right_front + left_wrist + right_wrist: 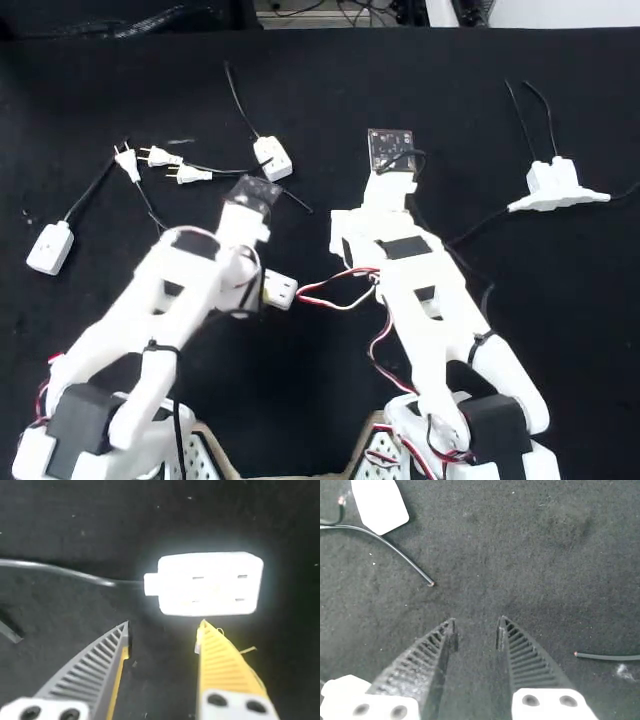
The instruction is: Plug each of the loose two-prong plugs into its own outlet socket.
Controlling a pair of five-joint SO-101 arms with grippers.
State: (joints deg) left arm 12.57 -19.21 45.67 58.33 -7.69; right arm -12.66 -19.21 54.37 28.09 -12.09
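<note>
A socket block (210, 584) lies on the desk (75, 520) just in front of the left tool (163, 626). Loose plugs (160, 156) lie farther left.

High camera looks down; left wrist camera closely faces same outlet (210, 584).

My bench (545, 540) is matt fuzzy cloth; the outlet socket (210, 585) smooth white plastic; my left gripper (163, 626) ribbed plastic.
</note>
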